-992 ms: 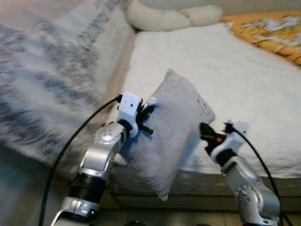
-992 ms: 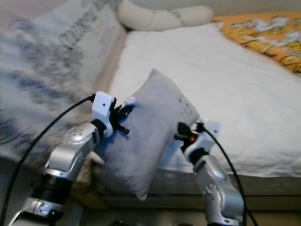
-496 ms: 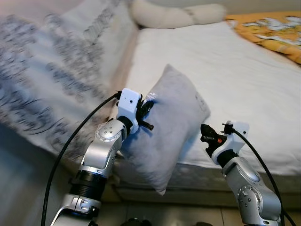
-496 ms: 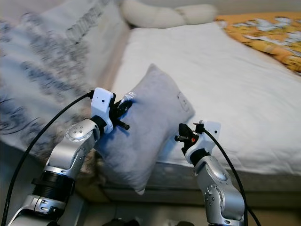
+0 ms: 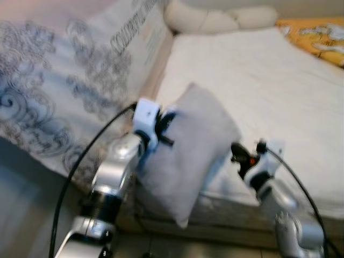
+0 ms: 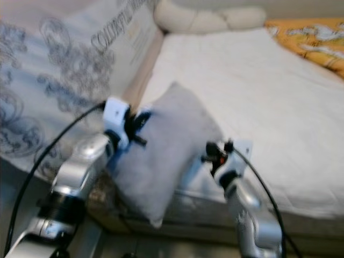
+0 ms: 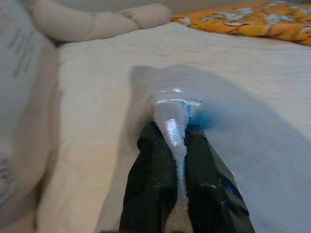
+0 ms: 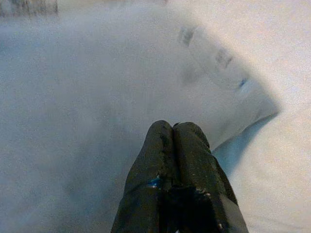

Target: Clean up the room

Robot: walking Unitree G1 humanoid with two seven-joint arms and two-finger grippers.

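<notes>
A bed with a white sheet (image 5: 252, 75) filled most of the room ahead, with a long cream bolster (image 5: 215, 19) at its head, an orange patterned blanket (image 5: 317, 40) at the far corner and a patterned grey-white quilt (image 5: 59, 91) draped alongside. The left gripper (image 7: 176, 141) had its black fingers (image 7: 153, 174) pinched tight on a fold of the grey pillow (image 5: 188, 145), which hung tilted over the mattress edge. The right gripper (image 8: 174, 127) had its fingers pressed together, their tips just beside the pillow's face, holding nothing.
</notes>
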